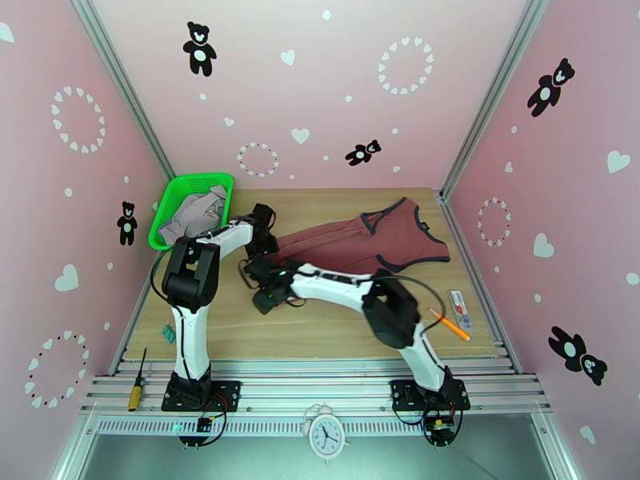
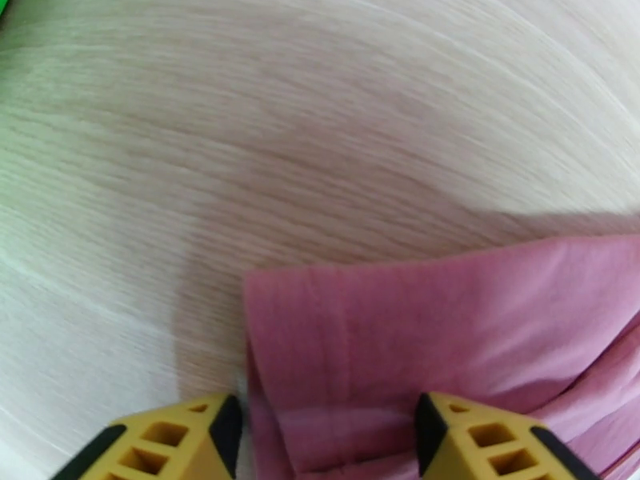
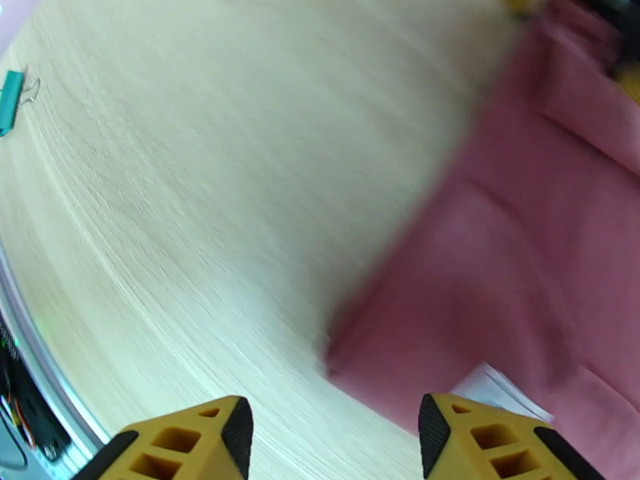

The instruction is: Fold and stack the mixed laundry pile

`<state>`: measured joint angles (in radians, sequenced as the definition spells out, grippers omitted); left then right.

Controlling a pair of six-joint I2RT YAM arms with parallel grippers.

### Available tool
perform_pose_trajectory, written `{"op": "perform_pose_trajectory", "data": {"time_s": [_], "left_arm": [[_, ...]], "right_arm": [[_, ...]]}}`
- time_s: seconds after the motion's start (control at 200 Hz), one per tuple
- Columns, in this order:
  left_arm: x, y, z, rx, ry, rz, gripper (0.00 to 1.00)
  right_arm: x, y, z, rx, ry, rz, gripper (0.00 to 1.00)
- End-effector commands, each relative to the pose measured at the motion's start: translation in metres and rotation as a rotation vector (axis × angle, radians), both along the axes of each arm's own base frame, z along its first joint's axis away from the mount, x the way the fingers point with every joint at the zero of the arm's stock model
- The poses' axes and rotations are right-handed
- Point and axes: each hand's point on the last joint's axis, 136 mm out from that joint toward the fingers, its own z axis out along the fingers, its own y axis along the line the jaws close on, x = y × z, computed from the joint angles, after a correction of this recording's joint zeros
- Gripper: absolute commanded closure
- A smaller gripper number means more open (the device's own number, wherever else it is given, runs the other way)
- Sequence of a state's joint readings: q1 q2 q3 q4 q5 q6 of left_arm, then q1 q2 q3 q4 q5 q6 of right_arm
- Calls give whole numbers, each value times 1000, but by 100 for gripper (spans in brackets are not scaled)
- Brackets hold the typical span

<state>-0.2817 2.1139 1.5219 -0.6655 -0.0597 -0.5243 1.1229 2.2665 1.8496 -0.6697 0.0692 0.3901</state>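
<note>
Two tools, both mine and both spread. My left tool (image 2: 324, 430) stands with its jaws apart astride the hem corner of the brick-red tank top (image 2: 448, 346); cloth lies between the pads but is not pinched. My right tool (image 3: 328, 434) hangs with its jaws apart over the bare desk (image 3: 200, 194), another corner of the same top just beside the gap.

The top lies stretched across the middle of the desk, hem toward my tools and its dark-trimmed neck and straps at the far right. I judge it light, limp and a little clingy. It should drape and crease wherever it is lifted, and a single layer could slip out of a shallow pinch. I would take it at the two hem corners, one per tool, biting deep enough to catch both layers.

Counting outward: one red top on the desk. One green mesh basket (image 1: 172, 203) stands at the far left, holding a pale bundle (image 1: 196, 216) that looks like two garments, one grey-lavender and one mauve-beige, though I cannot be sure. Strays include one teal clip (image 3: 10, 91), one pencil (image 1: 448, 324) and one screwdriver (image 1: 138, 382).
</note>
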Motion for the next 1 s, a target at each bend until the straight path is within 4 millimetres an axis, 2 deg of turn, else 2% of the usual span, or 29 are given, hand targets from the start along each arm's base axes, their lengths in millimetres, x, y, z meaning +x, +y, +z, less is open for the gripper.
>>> {"op": "perform_pose_trajectory", "data": {"time_s": [0.0,0.145,0.245,0.32,0.471,0.701,0.751,0.856,0.996], "left_arm": [[-4,-10,-33,-44,39,-29,47],[-8,-11,-42,-50,56,-39,53],[-11,-11,-50,-49,73,-45,58],[-12,-11,-55,-52,85,-48,63],[-13,-13,-56,-48,87,-50,66],[-10,-10,-37,-36,47,-47,69],[-10,-10,-33,-32,42,-48,69],[-9,-9,-30,-28,36,-49,70],[-9,-10,-37,-28,50,-52,72]], "right_arm": [[5,-19,-31,-164,9,-57,40],[7,-27,-64,-269,25,-72,42],[7,-30,-73,-289,31,-82,43],[8,-32,-73,-298,25,-83,44],[11,-29,-53,-266,-9,-73,45],[10,-23,17,-174,-117,-64,45],[10,-25,25,-158,-125,-69,45],[9,-27,32,-138,-130,-78,44],[3,-21,13,-137,-80,-71,44]]}}
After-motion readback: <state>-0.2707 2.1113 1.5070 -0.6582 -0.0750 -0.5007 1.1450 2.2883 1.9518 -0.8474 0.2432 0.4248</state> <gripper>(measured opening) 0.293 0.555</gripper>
